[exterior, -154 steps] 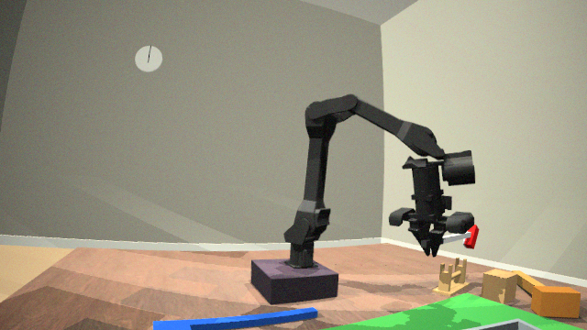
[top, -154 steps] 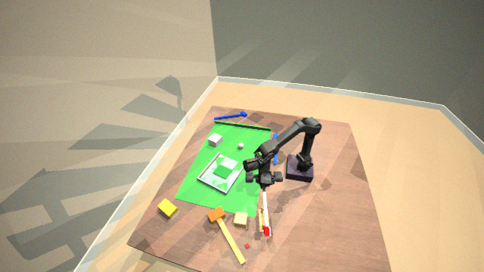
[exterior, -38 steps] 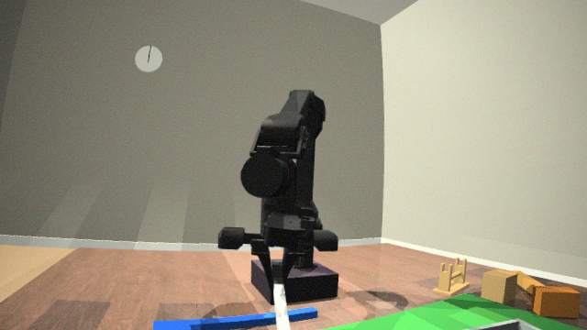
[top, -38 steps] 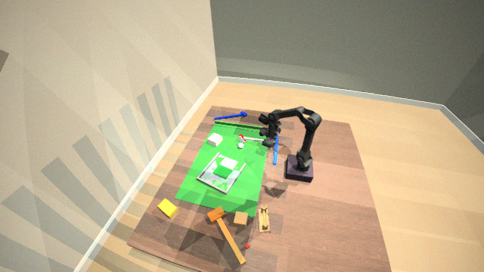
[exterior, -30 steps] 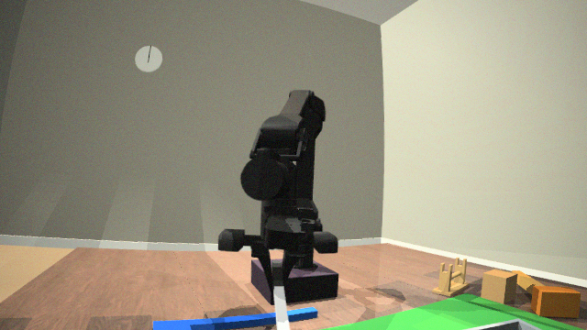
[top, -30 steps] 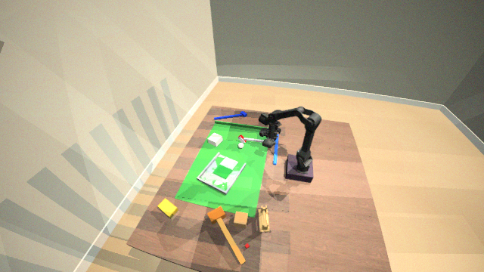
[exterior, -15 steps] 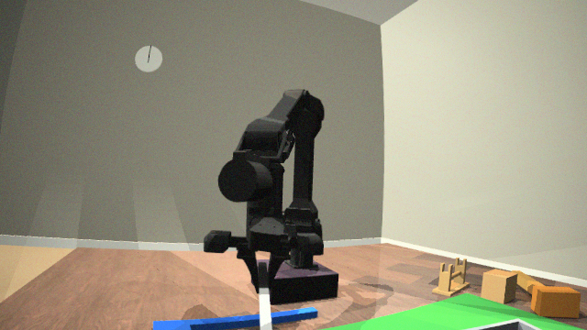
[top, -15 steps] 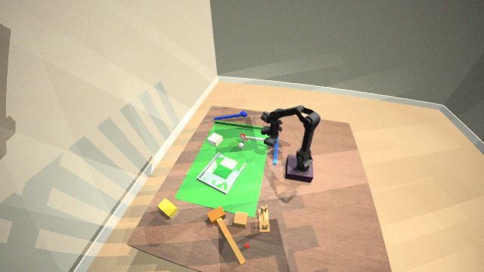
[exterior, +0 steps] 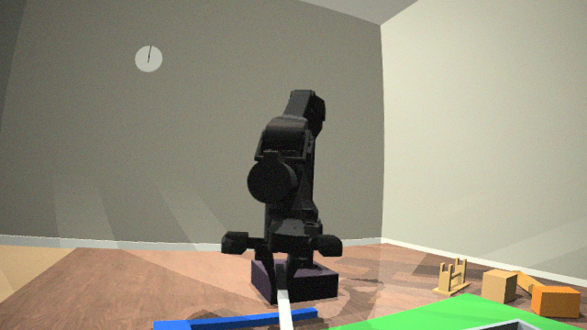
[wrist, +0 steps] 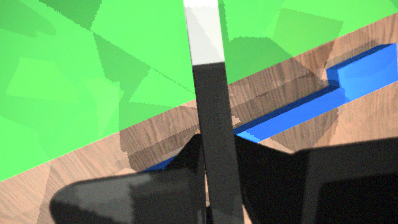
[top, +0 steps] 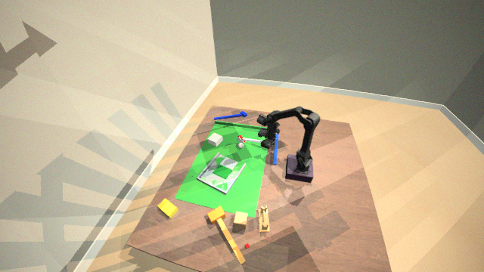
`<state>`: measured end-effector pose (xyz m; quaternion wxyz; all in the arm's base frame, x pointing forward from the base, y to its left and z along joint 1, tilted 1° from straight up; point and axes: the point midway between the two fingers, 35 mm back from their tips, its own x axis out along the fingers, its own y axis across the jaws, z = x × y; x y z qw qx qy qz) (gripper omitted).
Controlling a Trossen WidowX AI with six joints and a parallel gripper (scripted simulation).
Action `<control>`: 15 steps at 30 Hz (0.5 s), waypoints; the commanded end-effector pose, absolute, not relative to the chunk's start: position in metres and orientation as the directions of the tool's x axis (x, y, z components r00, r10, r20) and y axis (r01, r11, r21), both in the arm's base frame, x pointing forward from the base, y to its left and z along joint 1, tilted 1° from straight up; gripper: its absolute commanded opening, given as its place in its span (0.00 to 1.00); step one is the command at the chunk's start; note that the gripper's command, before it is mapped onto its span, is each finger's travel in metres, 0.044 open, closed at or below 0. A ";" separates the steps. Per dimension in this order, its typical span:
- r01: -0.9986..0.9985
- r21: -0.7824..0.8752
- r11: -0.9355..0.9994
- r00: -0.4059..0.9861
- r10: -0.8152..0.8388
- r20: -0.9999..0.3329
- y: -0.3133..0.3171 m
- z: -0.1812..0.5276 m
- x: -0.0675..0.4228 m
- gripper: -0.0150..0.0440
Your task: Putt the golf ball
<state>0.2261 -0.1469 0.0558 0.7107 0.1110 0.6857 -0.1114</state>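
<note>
The red putter has a red head (top: 240, 138), a white shaft (top: 252, 140) (exterior: 284, 312) (wrist: 202, 35) and a dark grip (wrist: 216, 130). My gripper (top: 267, 142) (exterior: 281, 271) (wrist: 209, 138) is shut on the grip at the right edge of the green mat (top: 242, 189) (wrist: 75, 75) (exterior: 436, 313). It holds the putter low, with the head out over the mat. The white golf ball (top: 240, 145) lies on the mat just in front of the red head. The raised green (top: 224, 172) with its grey ramp (top: 214, 182) sits further forward in the middle of the mat.
A blue putter (top: 275, 149) (exterior: 238, 321) (wrist: 300, 115) lies on the wood just under my gripper; another blue putter (top: 231, 115) lies behind the mat. A white block (top: 215, 139) sits on the mat's left. A yellow block (top: 167, 208), an orange mallet (top: 223, 227), a tan cube (top: 240, 217) and a wooden piece (top: 264, 219) lie at the front.
</note>
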 end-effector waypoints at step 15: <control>0.297 0.017 0.955 0.043 0.004 -0.999 -0.046 0.075 0.250 0.25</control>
